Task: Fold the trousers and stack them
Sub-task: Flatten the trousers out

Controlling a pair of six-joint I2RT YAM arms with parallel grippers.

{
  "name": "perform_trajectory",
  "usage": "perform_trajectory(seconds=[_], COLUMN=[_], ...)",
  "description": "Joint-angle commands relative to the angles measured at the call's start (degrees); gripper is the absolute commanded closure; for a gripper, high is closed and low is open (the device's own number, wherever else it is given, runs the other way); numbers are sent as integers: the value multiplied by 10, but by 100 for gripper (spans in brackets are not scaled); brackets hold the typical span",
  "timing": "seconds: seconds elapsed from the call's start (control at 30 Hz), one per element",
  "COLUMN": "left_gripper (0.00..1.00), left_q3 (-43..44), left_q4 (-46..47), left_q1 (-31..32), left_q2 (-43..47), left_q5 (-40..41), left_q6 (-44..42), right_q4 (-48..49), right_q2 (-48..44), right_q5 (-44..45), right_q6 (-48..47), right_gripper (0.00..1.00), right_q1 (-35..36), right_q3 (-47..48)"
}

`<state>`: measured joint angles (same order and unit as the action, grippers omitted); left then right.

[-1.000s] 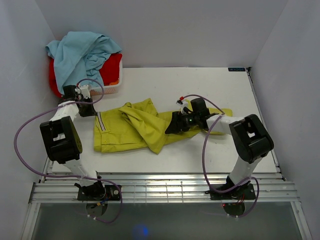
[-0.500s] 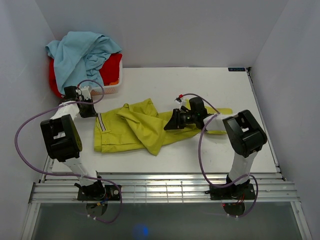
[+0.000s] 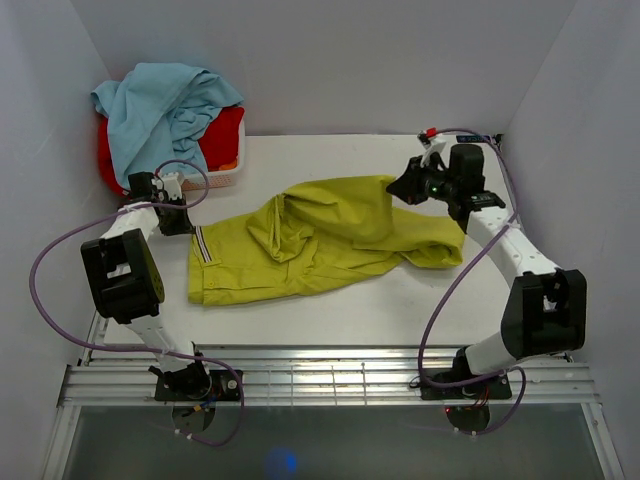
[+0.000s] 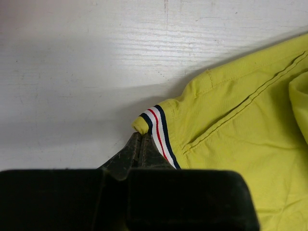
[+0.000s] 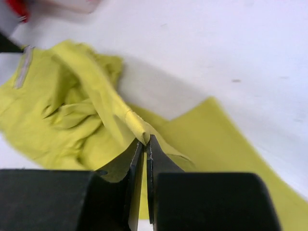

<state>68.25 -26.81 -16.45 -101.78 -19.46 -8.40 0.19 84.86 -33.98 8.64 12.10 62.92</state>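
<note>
Sprawled across the centre of the top view on the worktop (image 3: 350, 312), the trousers (image 3: 310, 240): waistband at centre left, legs bunched toward centre right. Clenched on the waistband corner just beside the striped label (image 4: 159, 130), the left end effector (image 4: 139, 142). Pinched shut on a raised fold of leg cloth at upper right, the right end effector (image 5: 145, 142). Only a thin edge between the jaws there, so likely to slip free under tension and drop the leg in a heap. Could also drag the crumpled middle along, locking in twisted layers. With too hard a pull, risk of yanking the waistband corner out at left, or skewing the whole garment toward the right of the frame.
</note>
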Motion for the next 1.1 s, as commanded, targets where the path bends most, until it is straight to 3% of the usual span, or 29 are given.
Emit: perform_trajectory(seconds=[0.0, 0.3, 0.53, 0.73, 1.07], left_gripper=[100, 100, 100, 100, 100], left_q3=[-1, 0, -4, 41, 66], left_q4=[4, 54, 87, 51, 66], left_q1=[-1, -4, -16, -32, -49], left_q2=[27, 44, 66, 28, -7], left_q5=[-3, 26, 50, 61, 87], left_q6=[-9, -2, 1, -25, -57], right_q4=[-68, 18, 65, 109, 159], right_q2=[-1, 133, 174, 187, 236], right_q5=[101, 289, 314, 323, 374], right_q6=[-130, -240, -249, -316, -361], right_gripper=[92, 92, 92, 92, 92], right_q1=[-55, -149, -194, -213, -235], right_q3=[49, 149, 180, 192, 223])
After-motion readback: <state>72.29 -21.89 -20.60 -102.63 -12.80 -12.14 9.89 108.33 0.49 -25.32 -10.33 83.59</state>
